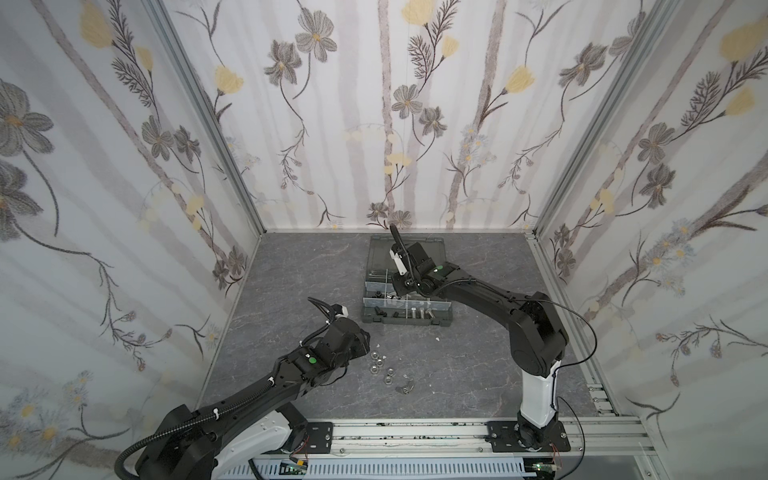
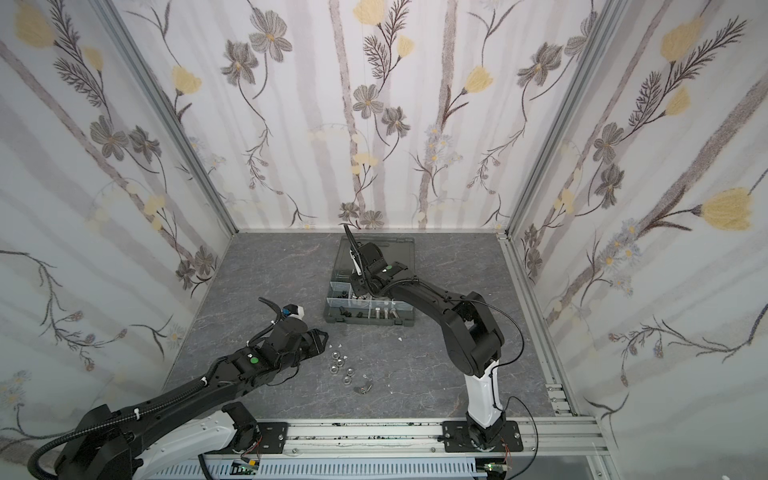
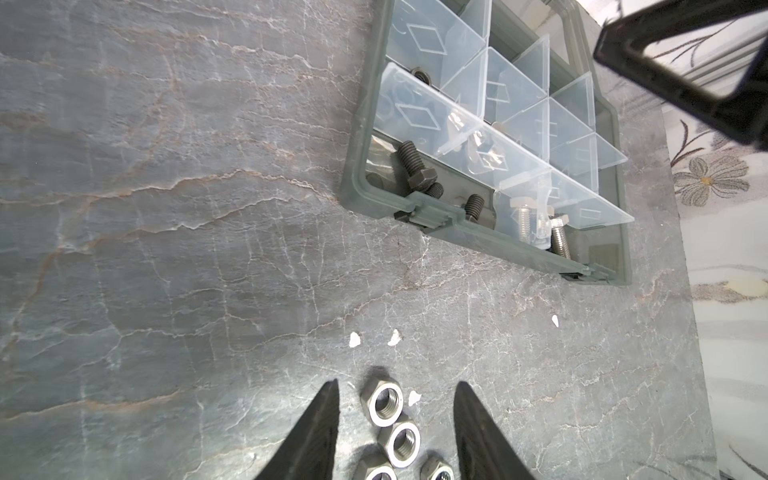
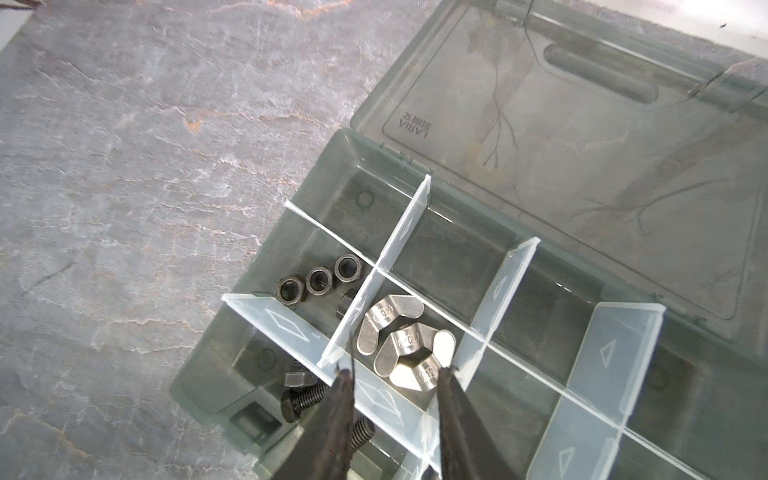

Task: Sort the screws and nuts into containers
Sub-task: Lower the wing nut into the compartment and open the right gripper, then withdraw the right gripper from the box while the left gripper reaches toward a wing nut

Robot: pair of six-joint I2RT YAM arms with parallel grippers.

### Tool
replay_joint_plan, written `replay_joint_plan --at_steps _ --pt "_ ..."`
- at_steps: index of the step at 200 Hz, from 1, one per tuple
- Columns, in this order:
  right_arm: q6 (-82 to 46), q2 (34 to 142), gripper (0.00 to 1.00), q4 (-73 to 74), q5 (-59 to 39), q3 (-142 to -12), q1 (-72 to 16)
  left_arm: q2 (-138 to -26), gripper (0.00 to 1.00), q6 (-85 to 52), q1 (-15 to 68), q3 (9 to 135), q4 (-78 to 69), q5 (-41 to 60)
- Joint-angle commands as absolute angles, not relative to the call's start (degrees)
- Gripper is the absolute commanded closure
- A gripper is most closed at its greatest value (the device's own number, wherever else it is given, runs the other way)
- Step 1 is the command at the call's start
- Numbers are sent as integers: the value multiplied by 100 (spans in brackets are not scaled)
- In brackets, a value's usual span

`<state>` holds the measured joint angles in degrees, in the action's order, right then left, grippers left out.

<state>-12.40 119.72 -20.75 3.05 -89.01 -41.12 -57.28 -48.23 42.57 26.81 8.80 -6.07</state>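
Observation:
My left gripper [image 3: 397,386] hangs open low over the table, and several silver hex nuts [image 3: 381,401] lie loose between its fingers. In both top views these nuts [image 1: 376,358] sit in front of the organiser case [image 1: 407,321], with a silver wing nut [image 1: 402,389] nearer the front. My right gripper [image 4: 395,370] is open above a middle cell where silver wing nuts [image 4: 392,322] lie untouched. The neighbouring cell holds black ring nuts [image 4: 320,280]. Black screws [image 3: 413,166] and silver bolts [image 3: 559,239] lie in the front cells.
The case's smoky lid [image 4: 582,145] lies open towards the back wall. Pale partitions [image 4: 399,232] stand above the cell floors. Tiny white flecks [image 3: 354,338] dot the grey table between the nuts and the case. An aluminium rail [image 1: 415,432] runs along the front.

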Motion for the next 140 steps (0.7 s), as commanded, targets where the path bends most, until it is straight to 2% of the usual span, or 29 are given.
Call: replay_joint_plan --at_steps 1,61,140 --pt "-1291 11670 65 -1983 360 -8750 -4107 -5845 53 -4712 4431 2799 778 -721" --pt "-1708 10289 64 -1519 416 -7180 -4026 -6683 54 -4334 5510 3412 806 -764" --pt "-2447 8174 61 -1170 736 -4843 -3772 -7517 58 -2888 6620 4076 1269 -331"
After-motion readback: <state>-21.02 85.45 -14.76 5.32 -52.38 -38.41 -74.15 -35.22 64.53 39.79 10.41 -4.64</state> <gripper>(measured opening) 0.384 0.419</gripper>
